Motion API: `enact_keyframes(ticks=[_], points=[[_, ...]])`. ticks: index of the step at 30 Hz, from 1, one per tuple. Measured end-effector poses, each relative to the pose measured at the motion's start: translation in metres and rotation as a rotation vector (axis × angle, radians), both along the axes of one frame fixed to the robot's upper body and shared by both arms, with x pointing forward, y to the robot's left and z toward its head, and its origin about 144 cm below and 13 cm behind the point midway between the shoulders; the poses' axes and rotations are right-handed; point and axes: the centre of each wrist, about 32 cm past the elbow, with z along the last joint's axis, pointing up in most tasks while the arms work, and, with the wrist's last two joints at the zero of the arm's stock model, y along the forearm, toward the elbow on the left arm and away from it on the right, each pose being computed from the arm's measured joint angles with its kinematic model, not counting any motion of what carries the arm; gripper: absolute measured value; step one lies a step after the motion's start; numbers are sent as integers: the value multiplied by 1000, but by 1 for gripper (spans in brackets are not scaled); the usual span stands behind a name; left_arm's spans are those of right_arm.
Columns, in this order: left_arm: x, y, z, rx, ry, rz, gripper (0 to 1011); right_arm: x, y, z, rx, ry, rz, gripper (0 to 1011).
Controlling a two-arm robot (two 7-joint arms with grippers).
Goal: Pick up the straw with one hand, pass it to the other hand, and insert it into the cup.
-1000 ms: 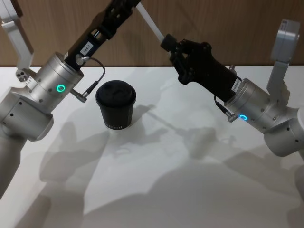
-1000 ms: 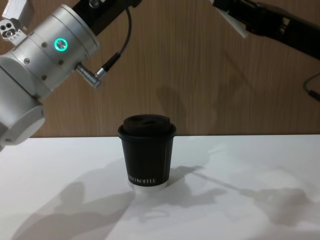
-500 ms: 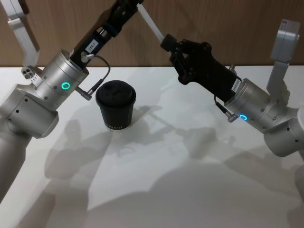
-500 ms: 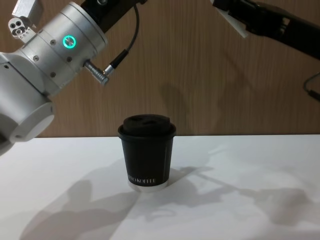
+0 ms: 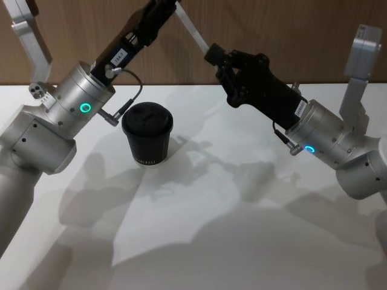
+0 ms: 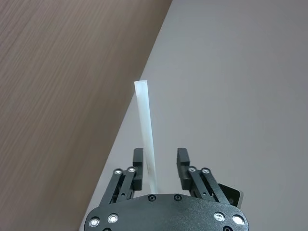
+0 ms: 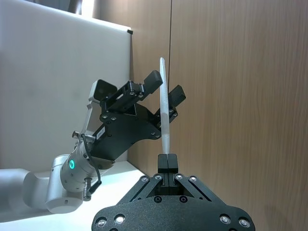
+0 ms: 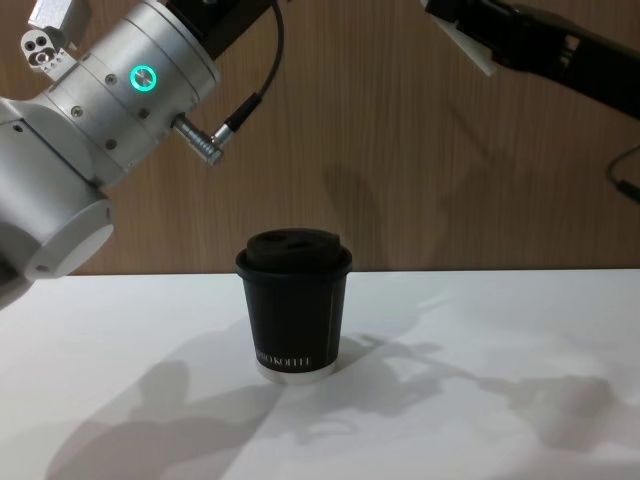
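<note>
Since a second ago the left arm's silver wrist (image 8: pixel 110 95) has swung higher and nearer the straw (image 5: pixel 192 27), while the paper coffee cup (image 5: pixel 147 136) and the right gripper (image 5: pixel 213 54) have kept their places. One cup stands upright on the white table (image 5: pixel 242 229). Its black lid (image 8: pixel 294 245) is on, so its inside is hidden. One straw slants in the air above and behind the cup, with the right gripper clamped on its lower end. The left gripper (image 6: pixel 160 155) has its two fingers spread on either side of the straw's upper part, with a gap at one finger. In the head view the top edge cuts off the straw's upper end and the left gripper's tips.
</note>
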Motion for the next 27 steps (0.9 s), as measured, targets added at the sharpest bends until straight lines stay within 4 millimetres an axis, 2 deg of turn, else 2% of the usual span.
enact_keyframes(ticks=[9,10,12,16,22,25,27], points=[[0,1,1,-1,-4,5,180,0,0,0,0,0,0,0],[0,1,1,0,-4,6,115,0,0,0,0,0,0,0],[0,1,1,-1,-3,7,78,0,0,0,0,0,0,0],[0,2,1,-2,-2,11,24,0,0,0,0,0,0,0],[-1,4,1,-3,2,17,5,0,0,0,0,0,0,3],[-1,5,2,-9,5,24,5,0,0,0,0,0,0,36],[-1,6,2,-10,6,25,5,0,0,0,0,0,0,103]])
